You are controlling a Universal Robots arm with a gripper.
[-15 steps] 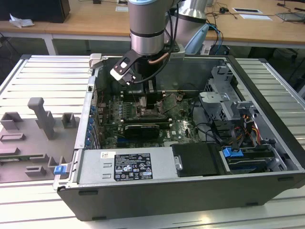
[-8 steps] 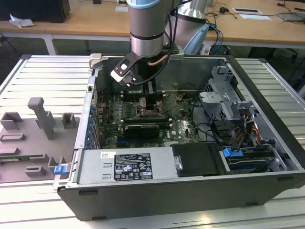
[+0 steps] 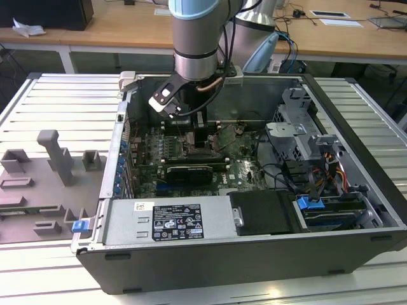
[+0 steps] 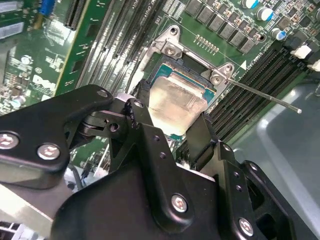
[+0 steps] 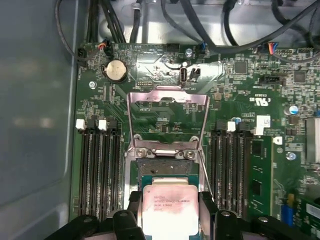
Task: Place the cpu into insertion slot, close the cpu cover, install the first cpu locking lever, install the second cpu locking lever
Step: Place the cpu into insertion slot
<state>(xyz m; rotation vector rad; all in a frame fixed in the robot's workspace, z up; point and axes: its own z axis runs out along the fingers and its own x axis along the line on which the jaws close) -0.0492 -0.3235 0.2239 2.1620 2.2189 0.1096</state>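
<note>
Dark grey sheet-metal computer case (image 3: 191,273) lay open. Green motherboard (image 5: 235,85) was matte and densely printed. Black jointed gripper (image 5: 171,215) clamped the cpu by two opposite edges. Cpu cover (image 5: 168,92), a thin silvery frame, stood raised behind the insertion slot (image 5: 162,167). The cpu (image 5: 169,200), flat, square, dull pale metal, sat over the slot. Underside hidden; seating unclear.

I sit inside an open black computer case (image 3: 222,270) lying on its side on a slatted metal table (image 3: 63,95). A labelled silver power supply (image 3: 127,222) runs along the near wall. Grey fixtures (image 3: 57,155) stand on the table at the exterior view's left. In the first wrist view I see a coin cell battery (image 5: 116,70) on the green motherboard (image 5: 240,95), black memory slots (image 5: 100,170) and dark cables (image 5: 200,25).
</note>
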